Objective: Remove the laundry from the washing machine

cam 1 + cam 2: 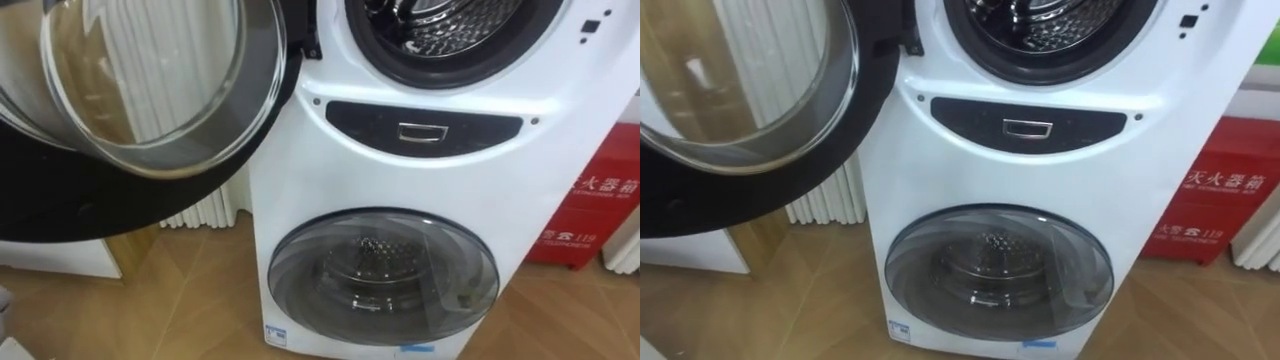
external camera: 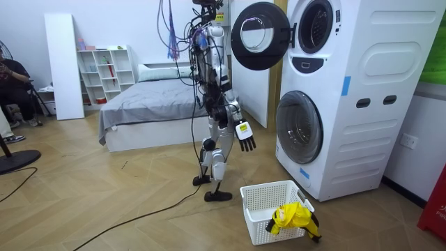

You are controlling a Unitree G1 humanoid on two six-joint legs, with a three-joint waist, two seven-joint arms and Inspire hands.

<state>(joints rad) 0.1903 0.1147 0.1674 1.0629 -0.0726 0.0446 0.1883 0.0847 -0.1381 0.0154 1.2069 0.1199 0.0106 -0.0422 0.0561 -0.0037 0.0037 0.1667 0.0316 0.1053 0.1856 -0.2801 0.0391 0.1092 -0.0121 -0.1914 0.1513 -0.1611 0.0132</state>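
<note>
Wooden flooring [image 2: 104, 188] is spread through a bedroom, where a bed [image 2: 150, 97] and a white shelf [image 2: 104, 70] are set against the far wall. The robot is stood upright before a white stacked washing machine [image 2: 362, 104]. The upper door [image 2: 259, 35] is swung open to the robot's left, and the ribbed metal of the upper drum [image 1: 450, 25] is exposed in the round opening. The lower door [image 1: 385, 285] is shut, its drum seen through the glass. A yellow garment [image 2: 291, 216] is draped in a white basket [image 2: 261, 202] set on the floor near the machine's foot, just beside the robot. The right hand [image 2: 244, 137] is held low in front of the body, its fingers straight and spread wide, with nothing held. A red box [image 1: 600, 200] is placed at the machine's right.
</note>
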